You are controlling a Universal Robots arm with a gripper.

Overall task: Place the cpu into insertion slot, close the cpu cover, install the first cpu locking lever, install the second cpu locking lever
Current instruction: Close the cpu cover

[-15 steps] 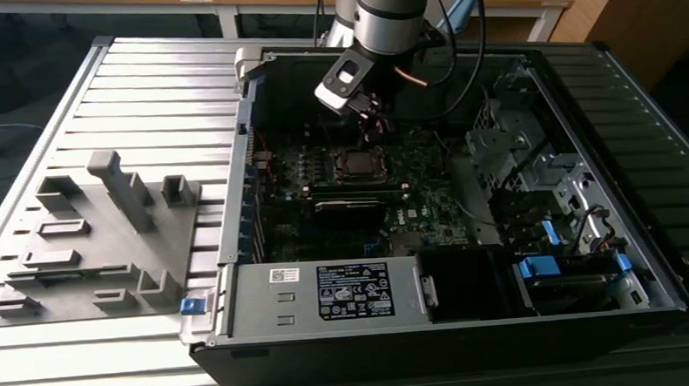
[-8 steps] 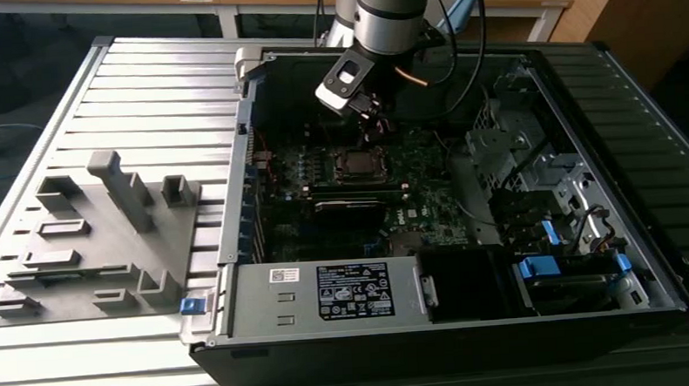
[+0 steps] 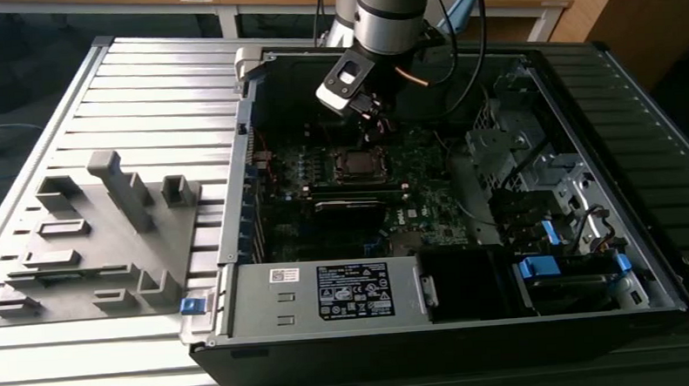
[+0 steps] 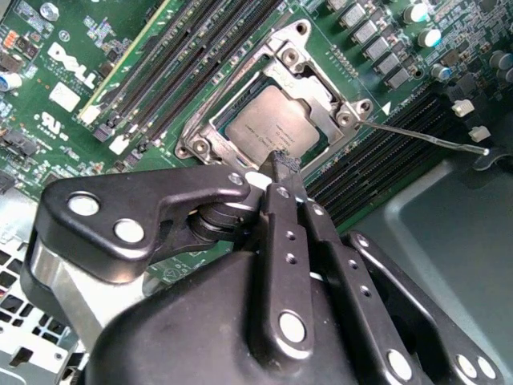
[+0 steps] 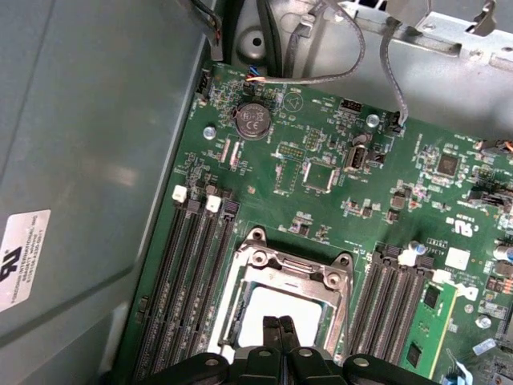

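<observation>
Two fingers of the claw (image 4: 282, 167) are pinched together on nothing, tip hovering just over the cpu (image 4: 268, 128), which sits seated in the motherboard (image 4: 56, 120) near the exterior view's centre, with the cpu cover (image 4: 309, 76) seemingly down around it. Narrowed like that, I'd guess, for pushing rather than gripping.

Motherboard (image 5: 264, 200) green; cpu (image 4: 268, 128) dull silver-grey; cpu cover (image 5: 290, 271) bright silvery; pincer (image 4: 282, 164) black; table (image 3: 142, 88) pale grey, ribbed in stripes.

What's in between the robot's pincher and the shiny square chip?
Nothing shows between them. In the second wrist view the gripper, shut, hangs at the edge of the cpu, by the frame of the cpu cover.
</observation>
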